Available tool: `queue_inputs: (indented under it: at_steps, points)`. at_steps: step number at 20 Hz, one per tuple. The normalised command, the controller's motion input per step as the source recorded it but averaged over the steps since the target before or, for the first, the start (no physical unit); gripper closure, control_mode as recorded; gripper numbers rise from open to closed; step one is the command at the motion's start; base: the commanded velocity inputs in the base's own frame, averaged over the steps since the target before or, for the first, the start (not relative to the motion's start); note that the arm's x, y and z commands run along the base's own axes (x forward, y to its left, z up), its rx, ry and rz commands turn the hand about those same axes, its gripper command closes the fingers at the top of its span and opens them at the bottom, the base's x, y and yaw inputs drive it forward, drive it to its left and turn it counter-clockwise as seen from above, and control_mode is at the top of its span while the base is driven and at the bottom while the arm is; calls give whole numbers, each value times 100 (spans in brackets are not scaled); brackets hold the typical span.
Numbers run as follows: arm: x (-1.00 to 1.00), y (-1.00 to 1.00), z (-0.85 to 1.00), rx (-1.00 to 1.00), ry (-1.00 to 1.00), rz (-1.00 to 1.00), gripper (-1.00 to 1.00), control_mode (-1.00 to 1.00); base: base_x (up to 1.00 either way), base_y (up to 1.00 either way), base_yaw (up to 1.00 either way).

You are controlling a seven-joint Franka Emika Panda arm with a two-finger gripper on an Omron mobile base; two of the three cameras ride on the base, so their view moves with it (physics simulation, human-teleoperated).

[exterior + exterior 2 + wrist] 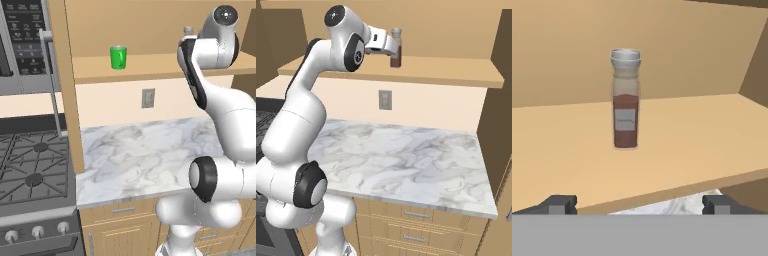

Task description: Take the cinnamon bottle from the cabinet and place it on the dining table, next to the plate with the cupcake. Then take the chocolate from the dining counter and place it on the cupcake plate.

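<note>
gripper wide open at the shelf, cinnamon bottle upright ahead of it

from my seat, going left to right in the left base view: the stove [30, 170] sits at the left, then the cabinet [70, 100] side panel, and on its open shelf a green cup [118, 57] stands toward the left end. below the shelf a wall outlet [148, 98] sits above the marble worktop [145, 155].

further right along the shelf, the cinnamon bottle [625, 100] stands upright, apart from the back wall and back from the front edge. in the hand view i see it a little left of centre, cap on, label facing me.

my gripper [639, 205] is spread wide, fingertips [561, 204] at the shelf's front edge, holding nothing. in the right base view the hand is just beside the bottle; i cannot tell whether they touch.
</note>
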Motion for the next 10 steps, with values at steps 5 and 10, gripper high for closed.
queue_inputs:
  at_steps: [5, 10]
  points:
    - [61, 0, -10, 2, -1, 6, -100, -100, 0, 0, 0]
    - [52, -5, -11, 0, -1, 1, -100, -100, 0, 0, 0]
